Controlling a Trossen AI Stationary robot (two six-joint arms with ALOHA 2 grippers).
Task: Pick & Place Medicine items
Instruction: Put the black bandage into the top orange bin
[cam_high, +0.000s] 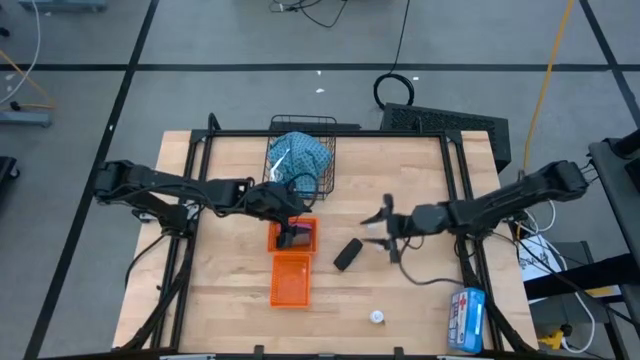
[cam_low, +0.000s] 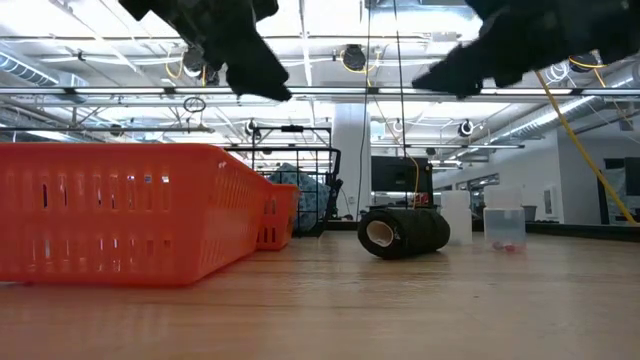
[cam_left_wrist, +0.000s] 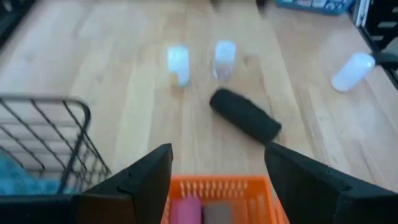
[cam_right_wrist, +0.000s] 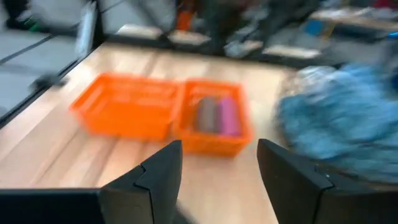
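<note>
Left gripper (cam_high: 285, 212) hangs released above my smaller orange basket (cam_high: 293, 236), where the pink oblong (cam_left_wrist: 185, 210) and brown bar (cam_left_wrist: 216, 213) lie. Right gripper (cam_high: 380, 228), also released, hovers just beside the black oblong (cam_high: 347, 254), right of that basket. Behind it, the wire basket (cam_high: 325, 165) holds the blue pouch (cam_high: 300, 155).

Bright, even light falls from overhead; in the low view the ceiling lamps (cam_low: 352, 57) glare white behind my arms, which show only as black silhouettes. From above, the table (cam_high: 420, 170) is evenly lit, with soft, short shadows. My right wrist view is heavily smeared: the orange baskets (cam_right_wrist: 160, 112) and the blue pouch (cam_right_wrist: 339, 118) have no clean edges. My left wrist view is softer too, the white vials (cam_left_wrist: 178, 62) hazy, the black oblong (cam_left_wrist: 245, 116) fuzzy.
</note>
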